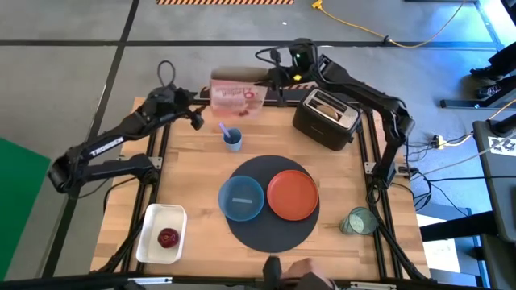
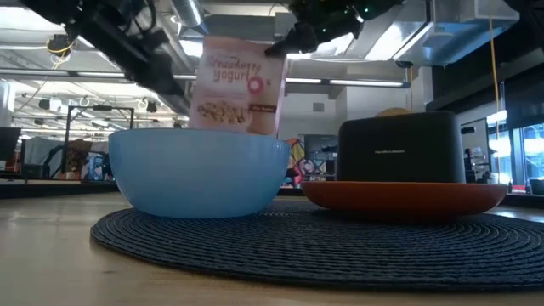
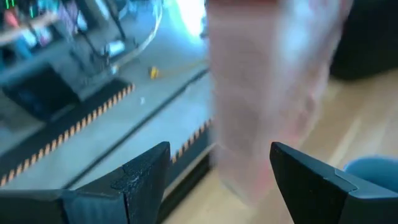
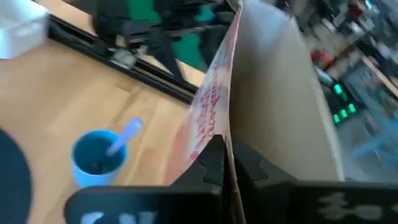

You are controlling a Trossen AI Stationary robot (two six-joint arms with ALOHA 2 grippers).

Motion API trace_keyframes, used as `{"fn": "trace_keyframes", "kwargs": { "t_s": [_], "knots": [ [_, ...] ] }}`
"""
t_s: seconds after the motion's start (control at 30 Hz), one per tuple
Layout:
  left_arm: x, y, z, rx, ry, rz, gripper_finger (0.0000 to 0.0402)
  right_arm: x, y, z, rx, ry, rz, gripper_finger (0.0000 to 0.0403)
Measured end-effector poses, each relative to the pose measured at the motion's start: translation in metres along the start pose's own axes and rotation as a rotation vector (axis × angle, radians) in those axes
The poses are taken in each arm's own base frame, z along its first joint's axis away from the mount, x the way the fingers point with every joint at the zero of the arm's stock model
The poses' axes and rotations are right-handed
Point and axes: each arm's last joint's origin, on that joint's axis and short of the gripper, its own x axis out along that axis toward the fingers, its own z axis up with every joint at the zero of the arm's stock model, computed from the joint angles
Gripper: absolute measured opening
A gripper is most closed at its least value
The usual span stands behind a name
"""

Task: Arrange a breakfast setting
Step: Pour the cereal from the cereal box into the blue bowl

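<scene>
The pink cereal box (image 1: 238,95) hangs tilted over the table's far edge, with my right gripper (image 2: 297,38) shut on its top. My left gripper (image 1: 196,118) stands open just left of the box (image 3: 267,99), which shows blurred beyond its fingers. A dark round mat (image 1: 274,229) carries the blue bowl (image 1: 242,197) and the orange plate (image 1: 292,195). A small blue cup (image 1: 232,138) with a spoon in it stands behind the mat. The pale green cup (image 1: 359,220) sits at the near right. Dark red fruit (image 1: 168,238) lies in a white tray. My right gripper pinches a thin cardboard edge (image 4: 225,127) at the box's top corner between its two fingers. The printed pink face is on one side and plain brown card on the other. The fingers come from the table's right, slanting down. The box hangs tilted below them; the bowl hides its lower end.
A black toaster (image 1: 326,117) with bread in its slots stands at the far right, close to my right arm. The white tray (image 1: 149,242) lies at the near left corner. Bare wood shows between the small cup and the left edge.
</scene>
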Motion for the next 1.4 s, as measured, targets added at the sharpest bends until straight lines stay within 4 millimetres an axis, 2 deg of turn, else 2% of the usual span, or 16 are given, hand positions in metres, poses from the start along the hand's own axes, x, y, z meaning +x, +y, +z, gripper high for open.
{"fn": "trace_keyframes", "kwargs": {
  "t_s": [0.13,0.3,0.5,0.7,1.0,1.13,1.4],
  "knots": [
    [-0.016,0.001,0.008,0.036,-0.113,-0.075,0.0273,-0.012,0.002,0.016,-0.044,-0.104,0.05,0.0],
    [-0.026,-0.001,0.011,0.046,-0.178,-0.165,0.0273,-0.027,0.002,0.031,-0.08,-0.156,0.044,0.0],
    [-0.028,0.003,0.016,0.038,-0.218,-0.083,0.0273,-0.044,-0.002,0.05,-0.149,-0.185,-0.072,0.0],
    [-0.028,0.003,0.016,0.04,-0.22,-0.09,0.0273,-0.05,-0.001,0.054,-0.143,-0.174,-0.087,0.0],
    [-0.028,-0.001,0.015,0.068,-0.232,-0.217,0.0273,-0.05,0.0,0.052,-0.118,-0.16,-0.069,0.0],
    [-0.02,-0.005,0.013,0.054,-0.21,-0.307,0.0273,-0.05,0.001,0.053,-0.121,-0.187,-0.044,0.0],
    [-0.004,-0.009,0.012,0.056,-0.188,-0.335,0.0273,-0.048,0.005,0.056,-0.113,-0.233,0.021,0.0]
  ]
}}
